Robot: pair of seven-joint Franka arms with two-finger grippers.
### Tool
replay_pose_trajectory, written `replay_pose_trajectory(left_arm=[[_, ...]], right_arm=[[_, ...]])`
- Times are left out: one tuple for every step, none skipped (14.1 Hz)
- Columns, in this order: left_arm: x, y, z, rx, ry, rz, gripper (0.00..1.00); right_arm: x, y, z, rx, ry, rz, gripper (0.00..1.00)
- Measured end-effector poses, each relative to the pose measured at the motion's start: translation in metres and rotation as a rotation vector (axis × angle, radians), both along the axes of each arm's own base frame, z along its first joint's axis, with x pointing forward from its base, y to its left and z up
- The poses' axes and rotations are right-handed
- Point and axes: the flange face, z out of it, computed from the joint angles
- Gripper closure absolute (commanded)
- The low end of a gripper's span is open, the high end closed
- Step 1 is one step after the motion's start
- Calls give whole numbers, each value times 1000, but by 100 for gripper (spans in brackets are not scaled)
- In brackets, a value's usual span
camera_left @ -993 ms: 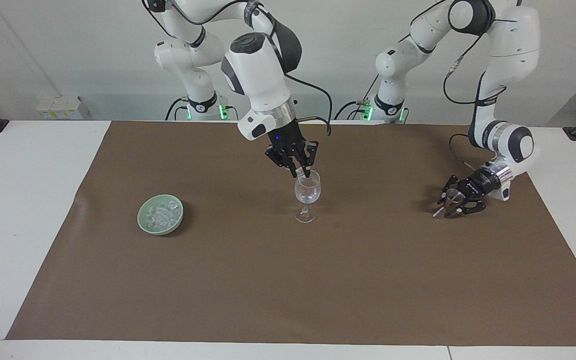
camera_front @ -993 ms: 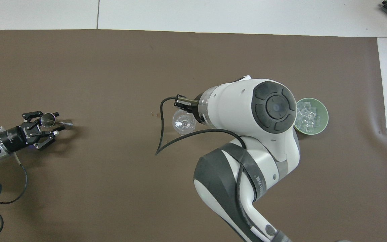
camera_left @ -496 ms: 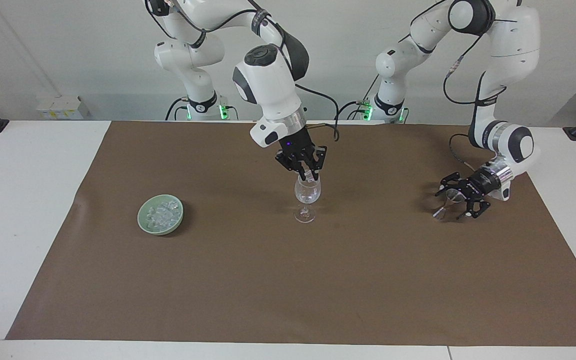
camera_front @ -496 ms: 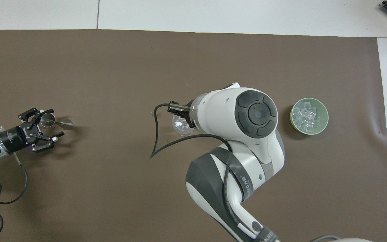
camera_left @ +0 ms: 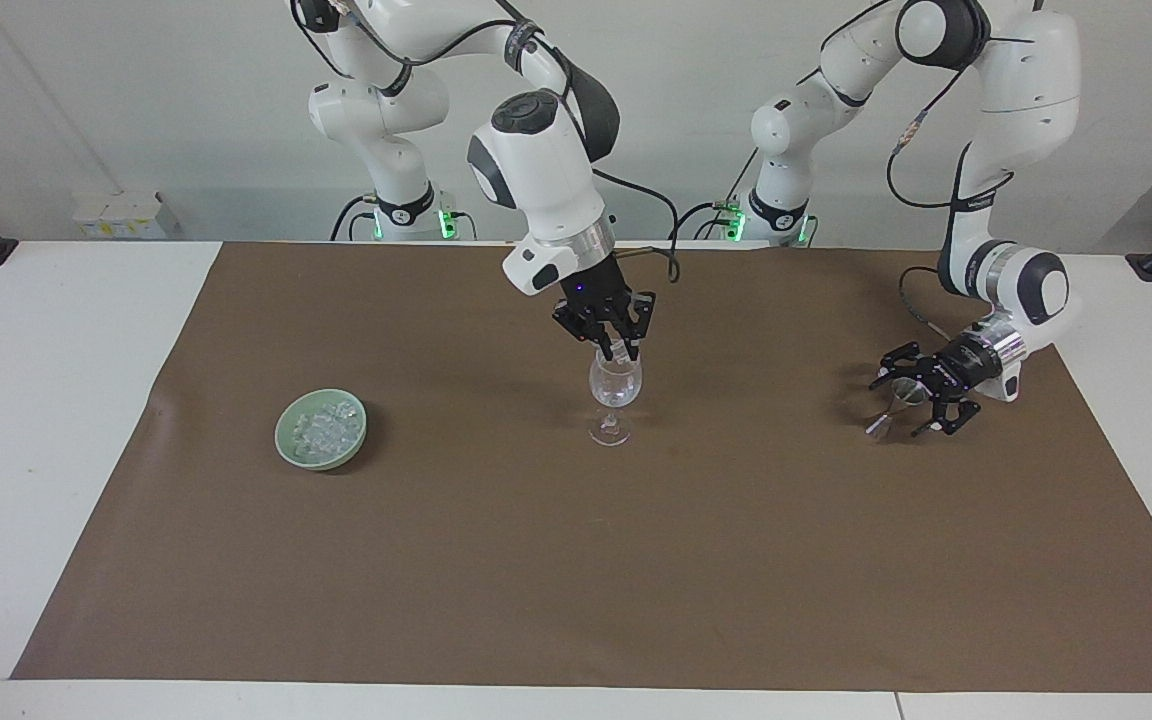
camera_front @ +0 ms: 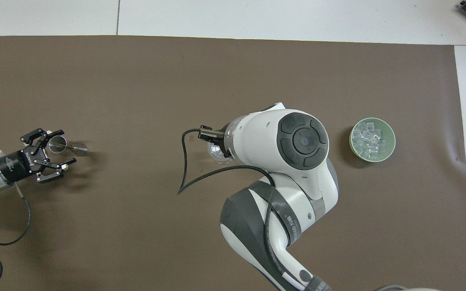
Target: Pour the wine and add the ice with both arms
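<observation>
Facing view: right gripper clenched over the upright wine glass, apparently pinching a chunk not yet dropped; ice remains in the green bowl. Left gripper released around an upright metal jigger.

Overhead view: bowl of ice toward the right arm's end, well apart from the wine glass. Pouring looks finished; icing under way.

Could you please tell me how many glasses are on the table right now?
1. One glass stands upright mid-mat under the right tool; a metal jigger stands upright by the open left tool.
</observation>
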Motion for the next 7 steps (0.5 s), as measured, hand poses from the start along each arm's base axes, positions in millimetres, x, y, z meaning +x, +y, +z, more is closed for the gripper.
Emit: replay_pose_trajectory(left_arm=[[0, 0, 3, -3, -4, -3, 0], [0, 0, 6, -5, -7, -4, 0], [1, 0, 10, -4, -10, -4, 0], [1, 0, 13, -5, -9, -3, 0], [2, 1, 17, -5, -10, -2, 0], [2, 1, 21, -5, -10, -1, 0], [3, 1, 25, -7, -7, 1, 0]], right_arm=[[0, 0, 0, 0, 0, 0, 56], [0, 0, 0, 0, 0, 0, 56], [0, 0, 0, 0, 0, 0, 56], [0, 0, 0, 0, 0, 0, 53], [0, 0, 0, 0, 0, 0, 44], [0, 0, 0, 0, 0, -1, 26], [1, 0, 1, 1, -2, -1, 0]])
